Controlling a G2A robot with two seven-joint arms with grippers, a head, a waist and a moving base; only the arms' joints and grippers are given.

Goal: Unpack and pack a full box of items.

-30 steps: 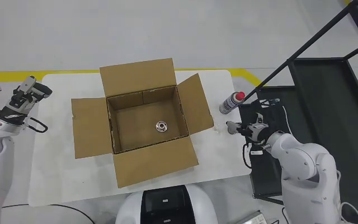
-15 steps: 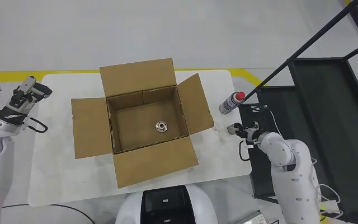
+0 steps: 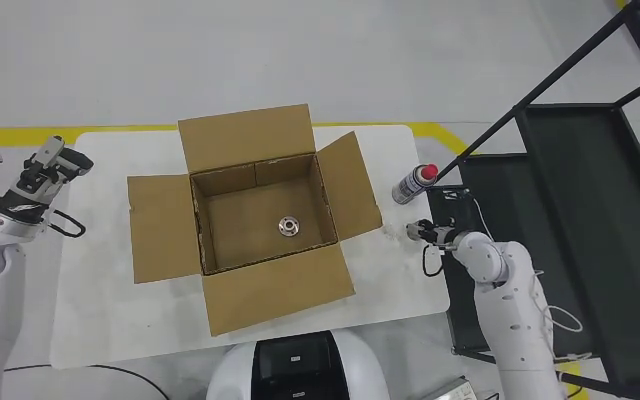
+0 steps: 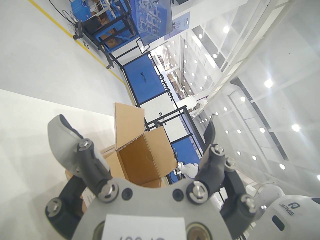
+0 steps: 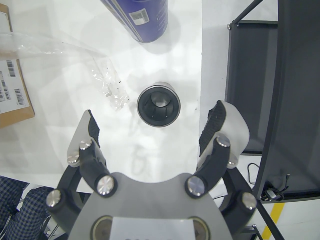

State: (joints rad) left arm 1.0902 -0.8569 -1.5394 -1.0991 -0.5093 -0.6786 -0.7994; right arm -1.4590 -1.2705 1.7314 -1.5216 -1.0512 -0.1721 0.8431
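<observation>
**Open box at mid-counter, both pincers spread and empty**

The white counter (image 3: 100, 300) carries everything. Off its right edge stands a black metal rack (image 3: 560, 200). The cardboard box (image 3: 245, 135) sits at the middle of the counter with all four flaps folded outward.

The left pincer (image 4: 135, 126) hangs beyond the counter's left edge. Its fingers are spread wide with nothing between them, and it points across toward the box.

The right pincer (image 5: 153, 113) is at the counter's right edge, also spread and holding nothing.

A blue spray can (image 5: 140, 6) with a red cap stands near that right edge, well apart from the box. A crumpled scrap of clear plastic film (image 5: 107, 81) lies between the box's right flap and the can.

A short metal sleeve (image 5: 158, 107) with a dark bore stands on end just beside the film. It is near the can and apart from the right pincer's fingers.

A small metal ring (image 3: 288, 226) lies alone on the box floor.
</observation>
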